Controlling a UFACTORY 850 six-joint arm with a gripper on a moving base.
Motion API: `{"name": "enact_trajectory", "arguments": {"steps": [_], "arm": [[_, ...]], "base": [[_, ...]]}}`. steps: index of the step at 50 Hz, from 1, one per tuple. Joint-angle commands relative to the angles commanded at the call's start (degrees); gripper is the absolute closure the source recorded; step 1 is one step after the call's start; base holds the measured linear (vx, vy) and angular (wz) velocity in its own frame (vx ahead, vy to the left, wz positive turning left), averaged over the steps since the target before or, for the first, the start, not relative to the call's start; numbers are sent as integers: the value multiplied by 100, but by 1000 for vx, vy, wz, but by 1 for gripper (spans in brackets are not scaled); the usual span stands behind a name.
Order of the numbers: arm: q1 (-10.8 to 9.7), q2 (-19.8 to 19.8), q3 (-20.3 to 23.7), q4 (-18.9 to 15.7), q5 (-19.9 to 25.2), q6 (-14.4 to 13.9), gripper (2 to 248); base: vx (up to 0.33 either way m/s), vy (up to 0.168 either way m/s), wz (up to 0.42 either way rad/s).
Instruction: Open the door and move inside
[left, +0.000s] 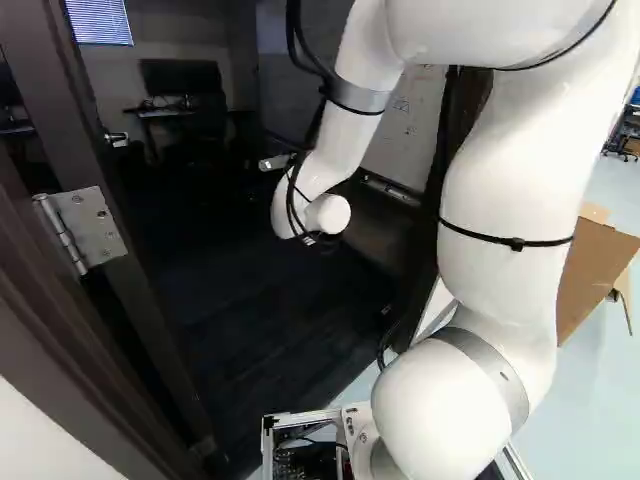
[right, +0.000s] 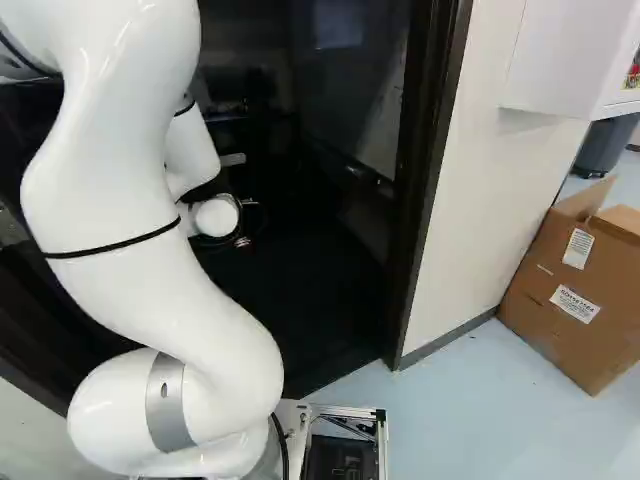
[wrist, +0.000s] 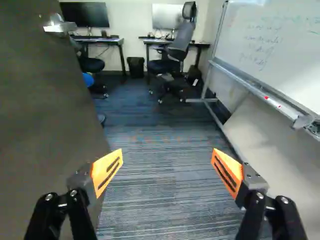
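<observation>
Door (wrist: 45, 120) stands open, my gripper (wrist: 167, 154) short of its far edge, fingers apart; entry seems in hand: I'd drive forward

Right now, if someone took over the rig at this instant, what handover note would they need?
Claw: open, nothing between its fingers, clear of the door handle.
Door: open, swung into the room beside the claw.
Arm: reaches through the doorway; a whiteboard stands inside, across from the door.
Done: the door is open.
Left: the base looks to be at the threshold, not yet inside; drive it in. I would go slowly and watch the frame and the door's edge, as both look close.
</observation>
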Motion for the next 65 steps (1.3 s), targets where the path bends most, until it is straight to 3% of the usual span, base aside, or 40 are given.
{"name": "enact_trajectory", "arguments": {"steps": [65], "arm": [[-1132,942,1030,6,0,0,3]], "base": [[0,0,0]]}}
